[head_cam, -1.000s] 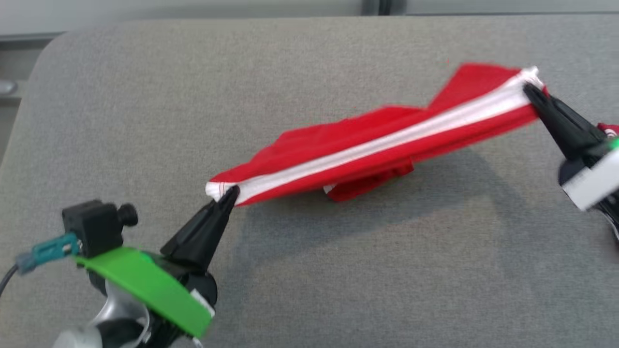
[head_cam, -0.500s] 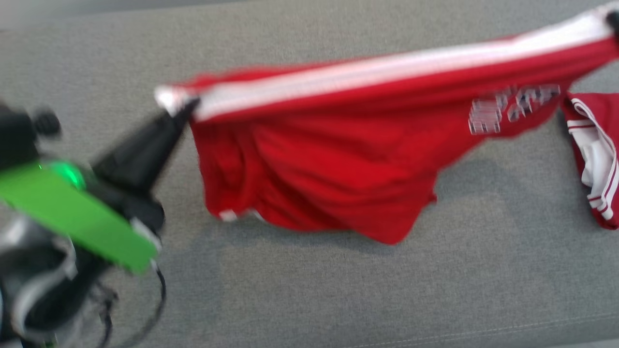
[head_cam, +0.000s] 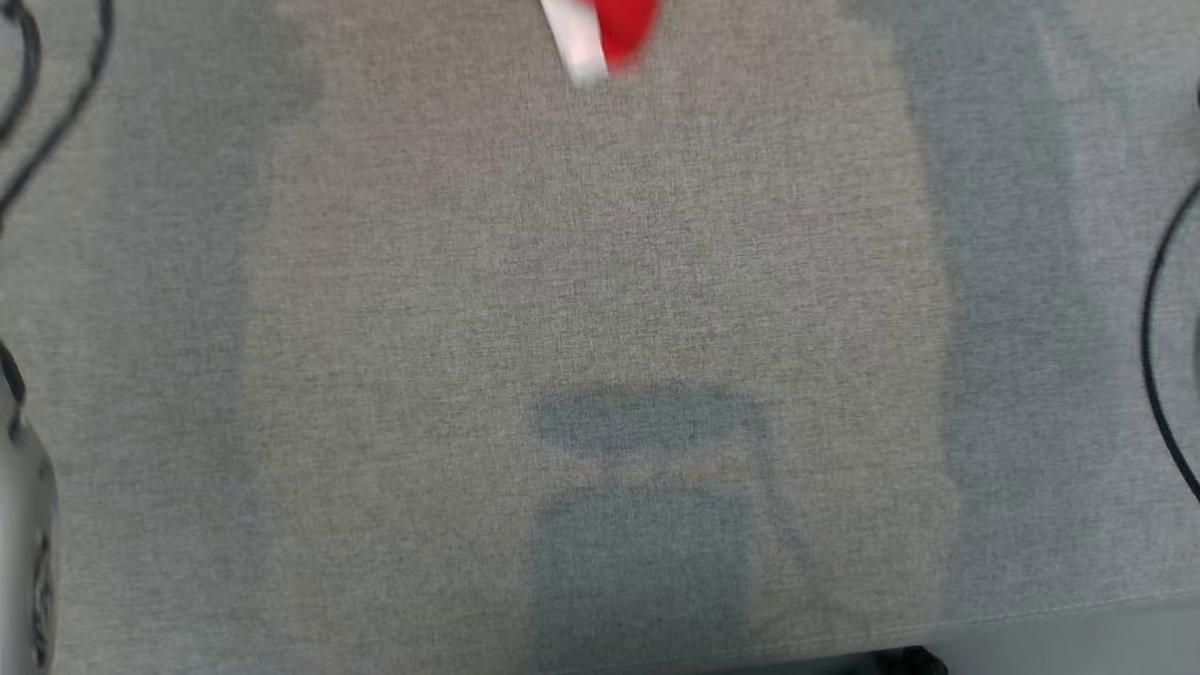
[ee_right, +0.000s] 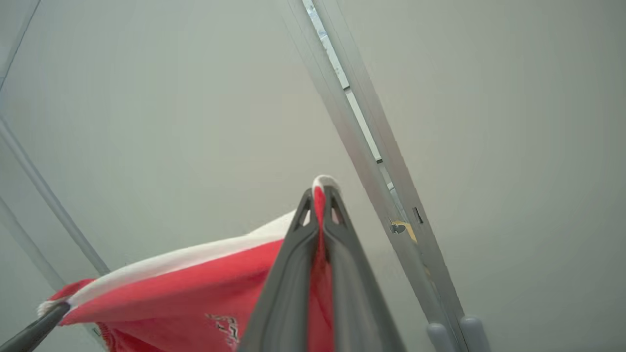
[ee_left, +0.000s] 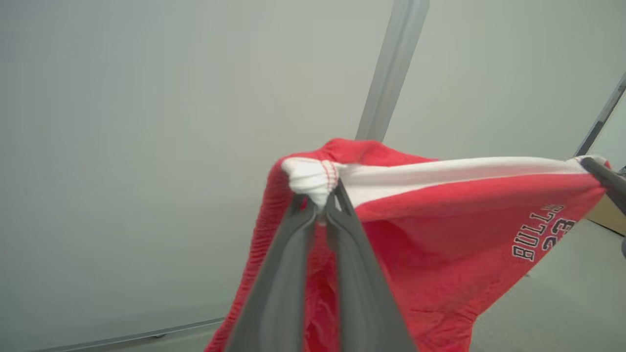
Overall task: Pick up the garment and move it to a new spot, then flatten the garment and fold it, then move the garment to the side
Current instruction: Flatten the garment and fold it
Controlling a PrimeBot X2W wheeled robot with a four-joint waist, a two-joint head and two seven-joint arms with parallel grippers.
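Left wrist view: left claw [ee_left: 320, 208] and right claw [ee_right: 320, 193] clamp the garment [ee_left: 440, 234] by its white band [ee_left: 440, 168]; hold it taut, lower both ends level.

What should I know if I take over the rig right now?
Left hand: shut on one striped end of the red Bulls shorts.
Right hand: shut on the opposite end.
Shorts: stretched between both hands, lifted in the air; one corner shows above the grey cushion.
Done: pickup.
Left: set down at a new spot, flatten, fold, move aside.
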